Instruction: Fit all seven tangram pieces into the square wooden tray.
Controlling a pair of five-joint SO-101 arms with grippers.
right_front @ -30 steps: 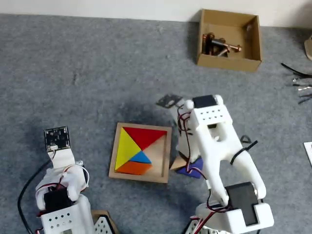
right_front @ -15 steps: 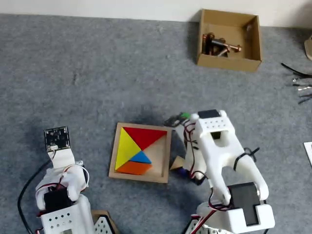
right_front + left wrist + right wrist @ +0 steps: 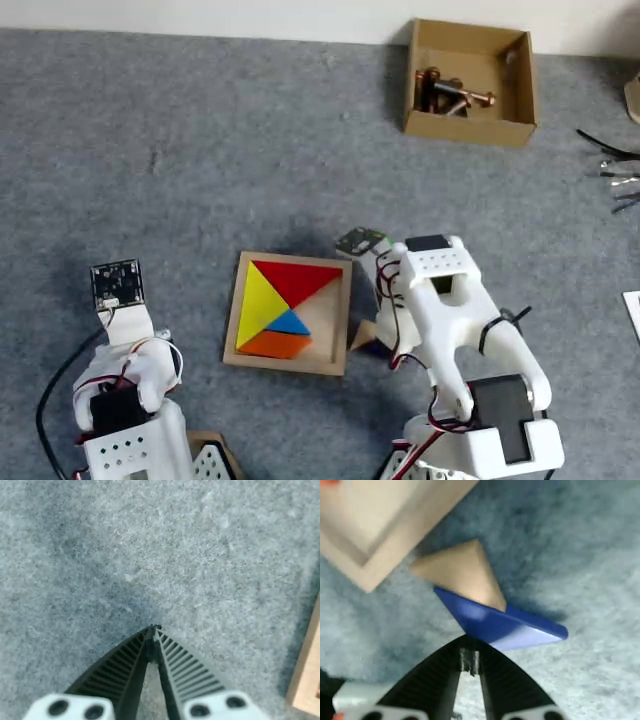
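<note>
two white arms stand at the near edge of the grey carpet, side by side. the left gripper is held clenched, its ribbed black fingers brought together at the tips with nothing between them, just above bare carpet. a corner of the square wooden tray is seen off to one side of it, well apart from the tips.

the right gripper is also drawn closed, its tips set right against the near edge of the blue triangle piece. whether a corner of that piece is pinched cannot be told. the blue triangle piece is tilted and is leaned on the plain wooden triangle, which is laid flat on the carpet just beside a corner of the tray. from above, both loose pieces are found just off the tray's right side, the wooden triangle partly in the open and the blue piece mostly covered by the right arm.

four pieces are seated inside the tray: a large red triangle along the far side, a large yellow triangle along the left side, a small blue triangle in the middle, and an orange piece along the near side. bare wood is left showing in the tray's right part.

farther back, a brown cardboard box is placed near the wall, with copper-coloured metal parts held inside it.
</note>
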